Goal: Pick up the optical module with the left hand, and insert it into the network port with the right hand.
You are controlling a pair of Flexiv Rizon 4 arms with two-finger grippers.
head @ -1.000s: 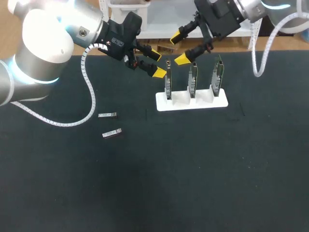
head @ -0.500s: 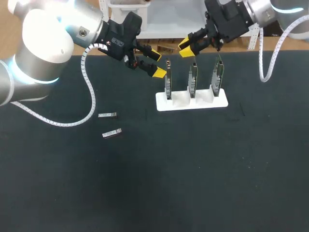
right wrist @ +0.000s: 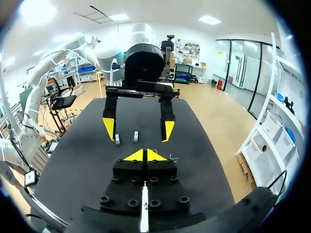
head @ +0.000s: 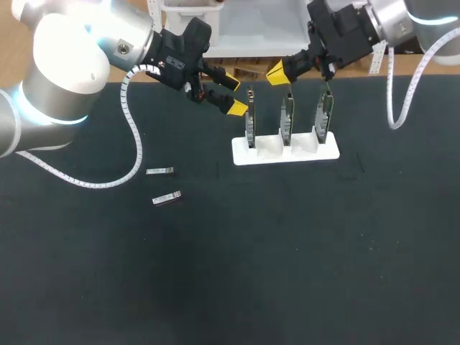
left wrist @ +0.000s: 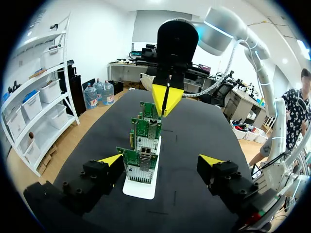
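Note:
Two small silver optical modules (head: 160, 171) (head: 167, 198) lie on the dark mat, left of the card stand; from the right wrist they show as modules (right wrist: 117, 141) (right wrist: 135, 136) beyond my shut fingers. My left gripper (head: 230, 94) hovers open just left of the leftmost network card (head: 249, 126), holding nothing. In its own view the left gripper (left wrist: 160, 160) straddles the nearest card (left wrist: 139, 162) without touching it. My right gripper (head: 279, 73) is shut and empty, above and behind the middle card (head: 287, 118). The right gripper (right wrist: 144, 155) faces the open left gripper (right wrist: 139, 128).
A white stand (head: 327, 152) holds three upright green network cards in a row, the rightmost card (head: 323, 115) nearest my right arm. The left arm's white coiled cable (head: 133, 133) hangs down over the mat near the modules. The dark mat (head: 251, 259) stretches forward from the stand.
My right gripper has gone from wide open to shut and has shifted slightly, staying at the same height. The left arm and both modules have kept still.

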